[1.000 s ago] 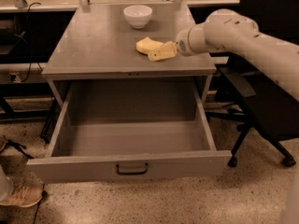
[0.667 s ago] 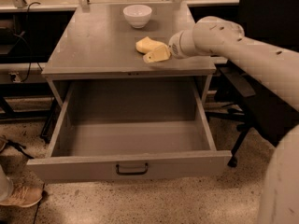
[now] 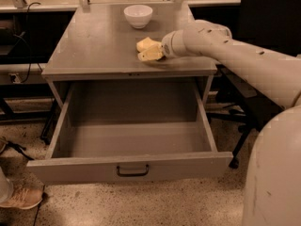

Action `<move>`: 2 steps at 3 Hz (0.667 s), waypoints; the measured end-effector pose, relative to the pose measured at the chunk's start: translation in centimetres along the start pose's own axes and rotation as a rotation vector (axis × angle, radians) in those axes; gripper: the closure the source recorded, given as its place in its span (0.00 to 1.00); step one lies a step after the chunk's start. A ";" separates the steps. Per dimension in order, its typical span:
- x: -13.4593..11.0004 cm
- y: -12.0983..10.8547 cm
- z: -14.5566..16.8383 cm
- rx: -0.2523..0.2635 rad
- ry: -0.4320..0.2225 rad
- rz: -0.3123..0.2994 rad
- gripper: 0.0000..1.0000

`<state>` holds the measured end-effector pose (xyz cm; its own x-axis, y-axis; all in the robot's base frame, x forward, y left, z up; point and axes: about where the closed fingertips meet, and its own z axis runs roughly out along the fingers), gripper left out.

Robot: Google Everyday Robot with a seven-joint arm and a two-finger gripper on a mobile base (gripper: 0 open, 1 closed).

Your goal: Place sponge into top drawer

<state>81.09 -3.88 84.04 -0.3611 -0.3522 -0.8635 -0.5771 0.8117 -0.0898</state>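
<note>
The pale yellow sponge (image 3: 144, 44) lies on the grey cabinet top (image 3: 94, 46), right of centre and in front of the white bowl. My gripper (image 3: 151, 54) reaches in from the right, low over the cabinet top, and sits against the sponge's front right side. The top drawer (image 3: 84, 169) is pulled fully out below the cabinet top. Its inside shows nothing in it, and its dark bar handle (image 3: 132, 171) is at the centre of the front panel.
A white bowl (image 3: 138, 15) stands at the back of the cabinet top. A black office chair (image 3: 268, 27) stands to the right, behind my arm. A person's shoe (image 3: 19, 199) is on the floor at lower left. Cables hang at the left.
My arm has moved left along the cabinet top, bringing the gripper up against the sponge. The sponge, bowl and drawer have kept their places.
</note>
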 end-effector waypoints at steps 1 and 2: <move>-0.6 0.5 0.3 -0.004 -0.016 -0.002 0.38; -0.8 1.0 0.0 -0.012 -0.021 0.005 0.69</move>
<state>80.82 -2.83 84.65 -0.3492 -0.3381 -0.8740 -0.5837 0.8081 -0.0794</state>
